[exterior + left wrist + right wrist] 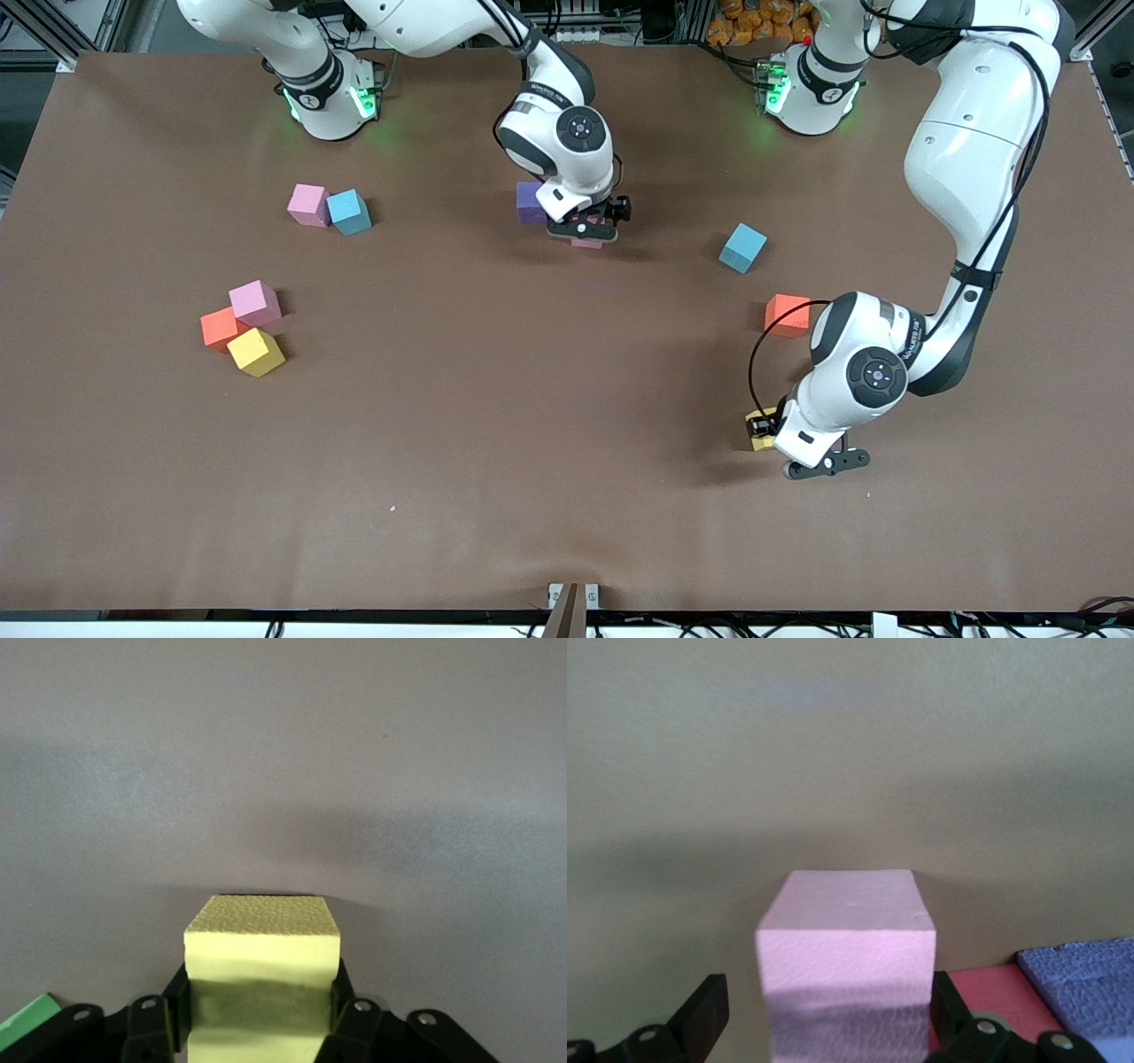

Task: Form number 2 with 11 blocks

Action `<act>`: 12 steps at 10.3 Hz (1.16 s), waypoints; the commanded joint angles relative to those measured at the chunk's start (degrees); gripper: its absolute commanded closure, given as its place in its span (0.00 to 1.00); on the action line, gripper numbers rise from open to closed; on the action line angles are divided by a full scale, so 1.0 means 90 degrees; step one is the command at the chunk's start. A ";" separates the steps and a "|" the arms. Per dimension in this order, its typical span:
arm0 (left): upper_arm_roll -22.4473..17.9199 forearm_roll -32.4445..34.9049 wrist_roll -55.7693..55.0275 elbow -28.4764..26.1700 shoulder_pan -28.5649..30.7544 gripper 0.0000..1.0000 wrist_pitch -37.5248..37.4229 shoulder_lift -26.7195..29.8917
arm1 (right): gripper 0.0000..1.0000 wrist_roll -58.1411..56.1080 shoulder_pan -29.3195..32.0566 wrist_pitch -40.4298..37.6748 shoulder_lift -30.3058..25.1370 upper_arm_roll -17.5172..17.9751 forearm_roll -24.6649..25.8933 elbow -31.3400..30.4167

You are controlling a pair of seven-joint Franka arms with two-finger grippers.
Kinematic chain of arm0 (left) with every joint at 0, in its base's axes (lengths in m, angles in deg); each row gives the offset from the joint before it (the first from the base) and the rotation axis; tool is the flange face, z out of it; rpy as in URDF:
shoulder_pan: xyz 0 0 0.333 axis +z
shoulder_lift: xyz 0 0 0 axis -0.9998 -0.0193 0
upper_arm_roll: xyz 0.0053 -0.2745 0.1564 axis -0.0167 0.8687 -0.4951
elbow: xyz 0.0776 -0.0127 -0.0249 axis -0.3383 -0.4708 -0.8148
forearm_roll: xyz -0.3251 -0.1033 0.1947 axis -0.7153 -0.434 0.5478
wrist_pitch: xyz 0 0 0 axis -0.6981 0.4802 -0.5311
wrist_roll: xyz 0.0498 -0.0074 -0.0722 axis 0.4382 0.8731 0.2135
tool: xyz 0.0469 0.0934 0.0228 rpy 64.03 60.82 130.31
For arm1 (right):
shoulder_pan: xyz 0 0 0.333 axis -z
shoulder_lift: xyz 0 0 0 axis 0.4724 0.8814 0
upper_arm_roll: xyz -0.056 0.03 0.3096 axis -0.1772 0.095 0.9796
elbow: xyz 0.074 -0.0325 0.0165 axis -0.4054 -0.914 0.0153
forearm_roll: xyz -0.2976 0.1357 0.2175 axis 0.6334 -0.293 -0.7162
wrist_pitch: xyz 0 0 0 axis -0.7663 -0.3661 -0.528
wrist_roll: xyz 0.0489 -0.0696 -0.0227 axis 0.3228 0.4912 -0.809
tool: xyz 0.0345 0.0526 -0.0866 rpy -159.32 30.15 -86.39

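Note:
My left gripper (760, 431) (261, 992) is down at the table toward the left arm's end, closing on a yellow block (759, 440) (261, 948), with both fingers (174, 1010) at its sides. A green block (27, 1019) lies right beside it. My right gripper (589, 229) (828, 1001) is open around a pink block (586, 242) (846, 939) in the middle of the table, with a gap at one finger (704, 1010). The pink block stands next to a red block (983, 992) and a purple block (530, 202) (1090, 983).
Toward the right arm's end lie a pink block (308, 204) against a light-blue cube (349, 212), and a cluster of pink (255, 302), orange (220, 328) and yellow (256, 352) blocks. Another light-blue cube (741, 247) and an orange block (788, 314) lie near the left arm.

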 commanded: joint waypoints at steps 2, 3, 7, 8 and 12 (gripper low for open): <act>0.0071 0.0141 -0.0591 -0.0059 -0.0029 0.42 -0.0879 0.0491 | 0.00 -0.0600 0.0427 -0.1208 -0.1296 -0.0093 0.0168 -0.0092; 0.0323 0.0122 -0.0796 -0.0107 -0.0010 0.43 -0.1027 0.0522 | 0.00 -0.1088 0.0710 -0.1494 -0.1600 -0.0171 0.0158 -0.0111; 0.1009 0.0200 -0.2532 -0.0322 -0.0417 0.43 -0.1175 0.0532 | 0.00 -0.3038 0.2299 -0.1662 -0.2831 -0.0162 0.0090 -0.1416; 0.1009 0.0219 -0.2981 -0.0352 -0.0748 0.44 -0.1175 0.0512 | 0.00 -0.4003 0.2827 -0.1692 -0.3017 -0.0162 0.0090 -0.1691; 0.1154 0.0678 -0.4382 -0.0819 -0.1746 0.45 -0.1067 0.0502 | 0.00 -0.6907 0.4508 -0.2298 -0.2970 -0.0142 0.0090 -0.2014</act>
